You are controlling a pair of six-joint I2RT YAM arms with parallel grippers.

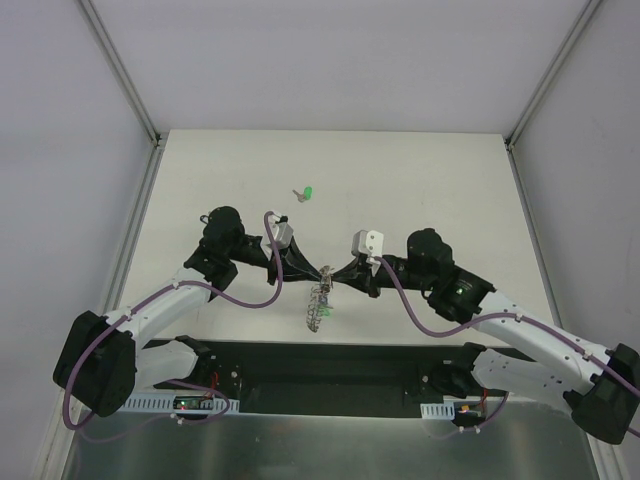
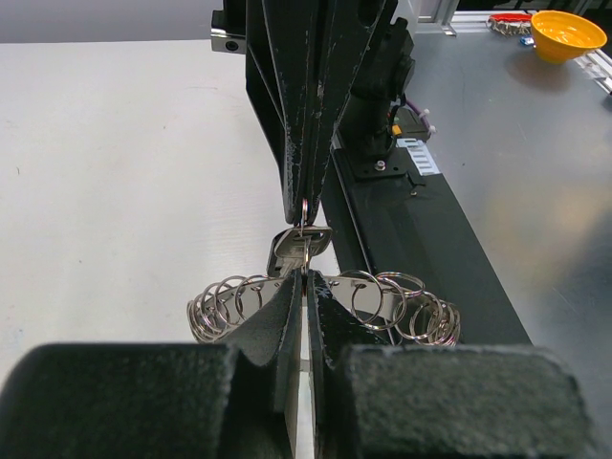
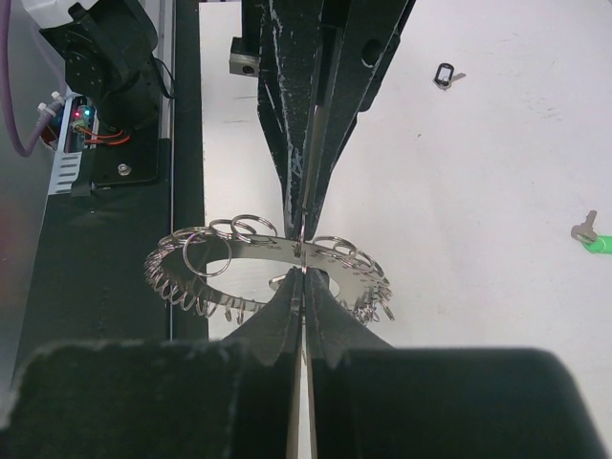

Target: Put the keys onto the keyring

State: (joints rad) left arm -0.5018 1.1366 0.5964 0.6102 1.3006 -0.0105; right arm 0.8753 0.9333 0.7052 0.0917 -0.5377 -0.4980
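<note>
Top external: left gripper [image 1: 317, 272] and right gripper [image 1: 335, 272] both pinch the coiled silver-grey metal keyring [image 1: 318, 308]; green-headed silver key [image 1: 308, 192] lies beyond, nearer left

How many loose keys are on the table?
2: green key on the far table; black key farther left, in the right wrist view only. Others may hide at the keyring.

Left pincer [image 1: 322, 271] and right pincer [image 1: 336, 272], clamped on the keyring [image 1: 318, 308], block the centre — beyond lies a green key [image 1: 308, 193].

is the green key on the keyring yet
No, the green key lies by itself on the table, well apart from the keyring.
</note>
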